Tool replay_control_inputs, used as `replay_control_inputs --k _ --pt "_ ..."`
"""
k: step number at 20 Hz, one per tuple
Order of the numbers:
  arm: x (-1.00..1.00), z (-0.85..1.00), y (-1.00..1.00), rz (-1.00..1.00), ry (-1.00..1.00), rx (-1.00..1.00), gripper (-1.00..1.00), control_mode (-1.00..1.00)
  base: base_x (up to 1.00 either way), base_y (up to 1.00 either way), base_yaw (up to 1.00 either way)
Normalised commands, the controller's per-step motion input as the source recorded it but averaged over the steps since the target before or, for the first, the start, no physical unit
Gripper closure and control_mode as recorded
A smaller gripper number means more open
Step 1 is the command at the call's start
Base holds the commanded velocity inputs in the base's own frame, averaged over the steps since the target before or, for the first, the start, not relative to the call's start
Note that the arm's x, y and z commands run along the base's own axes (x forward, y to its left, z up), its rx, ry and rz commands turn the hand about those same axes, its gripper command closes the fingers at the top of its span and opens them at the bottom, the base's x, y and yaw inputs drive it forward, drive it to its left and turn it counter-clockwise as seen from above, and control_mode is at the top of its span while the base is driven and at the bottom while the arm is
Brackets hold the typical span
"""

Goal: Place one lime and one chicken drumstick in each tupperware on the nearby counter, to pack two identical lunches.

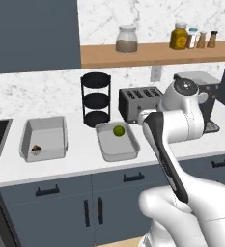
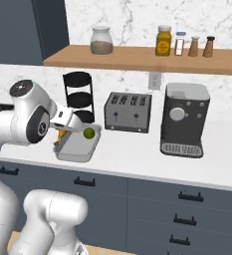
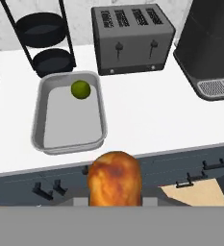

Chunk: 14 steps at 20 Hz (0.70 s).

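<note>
While the gripper point(image 3: 114, 199) is clamped on a browned chicken drumstick point(image 3: 115, 180), it hangs out in front of the counter point(image 3: 147, 125), short of the counter's front edge in the hand view. Using the toaster point(image 1: 140, 103) as the landmark: the nearer tupperware point(image 1: 118, 141) lies on the counter just in front of the toaster and slightly to its left, and it already holds a lime point(image 1: 119, 130) near its back end, the end towards the toaster. A second tupperware point(image 1: 43, 138) sits well to the left of the toaster, past the black three-tier rack point(image 1: 95, 99), with a small brown item inside that is too small to identify. A coffee machine point(image 2: 183, 119) stands to the right of the toaster.

The step in hand looks like carrying the drumstick to the tupperware with the lime, to complete that lunch. The next move calls for bringing the hand forward over the counter edge until it is above the bare part of that tray, on the side away from the toaster, then lowering and opening the fingers so the drumstick lands inside the rim without knocking the lime.
</note>
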Motion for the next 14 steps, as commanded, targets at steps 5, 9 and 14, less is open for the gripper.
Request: replay_control_inputs --k 5,9,14 --pt "0.00 0.00 0.00 0.00 0.00 0.00 1.00 1.00 0.16 0.49 0.00" --pt "0.00 -0.18 -0.05 0.00 0.07 0.00 1.00 -1.00 0.00 0.00 0.00" --pt "0.46 -0.48 -0.10 0.00 0.17 0.00 1.00 -1.00 0.00 0.00 0.00"
